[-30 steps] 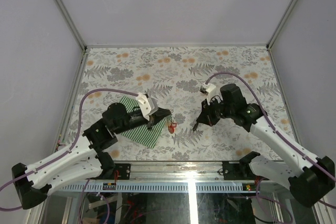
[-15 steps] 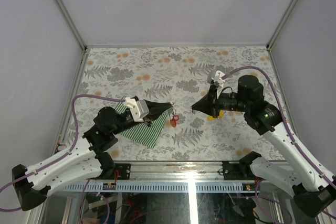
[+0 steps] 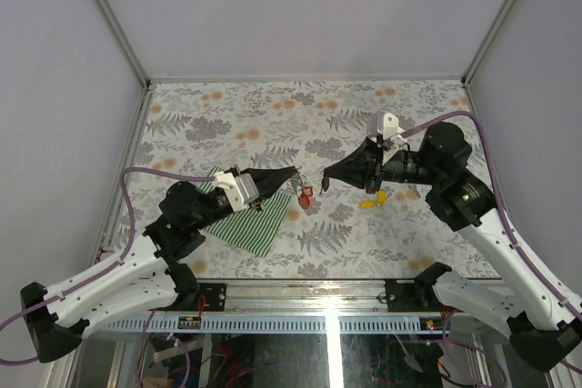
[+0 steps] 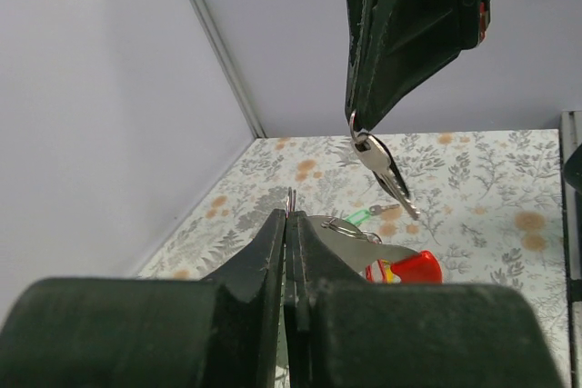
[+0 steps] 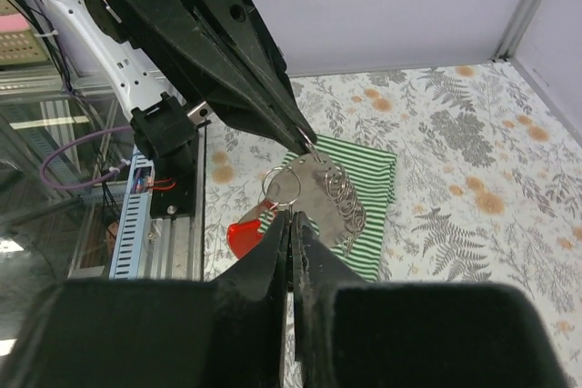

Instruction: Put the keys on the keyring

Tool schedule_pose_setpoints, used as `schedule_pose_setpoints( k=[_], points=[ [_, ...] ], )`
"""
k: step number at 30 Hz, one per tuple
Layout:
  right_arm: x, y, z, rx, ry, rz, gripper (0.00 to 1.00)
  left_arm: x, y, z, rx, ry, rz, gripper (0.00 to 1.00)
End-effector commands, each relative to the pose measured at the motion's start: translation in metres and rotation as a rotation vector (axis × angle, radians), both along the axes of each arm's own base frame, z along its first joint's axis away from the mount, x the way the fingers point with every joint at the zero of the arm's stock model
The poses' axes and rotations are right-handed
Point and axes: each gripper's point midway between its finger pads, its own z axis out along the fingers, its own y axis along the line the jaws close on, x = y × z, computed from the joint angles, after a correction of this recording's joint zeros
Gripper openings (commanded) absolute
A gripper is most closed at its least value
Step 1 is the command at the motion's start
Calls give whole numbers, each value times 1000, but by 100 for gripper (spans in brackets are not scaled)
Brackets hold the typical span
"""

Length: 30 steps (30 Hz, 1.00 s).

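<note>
My left gripper point(image 3: 296, 173) is shut on the keyring's thin loop point(image 4: 292, 197) and holds it above the table. A grey metal plate point(image 5: 323, 190) with several small rings and a red tag point(image 3: 306, 194) hang from it. My right gripper point(image 3: 325, 177) faces it, tip to tip, shut on a silver key point(image 4: 386, 170) that dangles from its fingertips. In the right wrist view that gripper point(image 5: 291, 217) holds the key by its ring. A yellow key point(image 3: 368, 203) and a green-tagged key point(image 4: 360, 218) lie on the table.
A green-and-white striped cloth point(image 3: 245, 224) lies on the floral tabletop point(image 3: 273, 115) under the left arm. Grey walls and metal frame posts point(image 3: 114, 15) close in the table on three sides.
Both grippers rose and closed in on each other. The right one swung up from pointing down at the table to level, leftward. The left one lifted the keyring and red tag up.
</note>
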Motion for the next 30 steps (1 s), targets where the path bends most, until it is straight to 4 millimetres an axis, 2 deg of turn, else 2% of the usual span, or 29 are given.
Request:
schedule_pose_setpoints(
  k=[1,15,24,30],
  points=[
    [-4,12,36,56,-126,63,0,3,15,55,-105,-155,69,0],
    [2,40,46,89,-146,88,0,5,16,60,-77,-178,86,0],
    [13,44,51,116,-144,36,0,6,14,57,-75,-157,81,0],
    [18,47,48,116,-128,21,0,6,13,58,-76,-152,77,0]
  ],
)
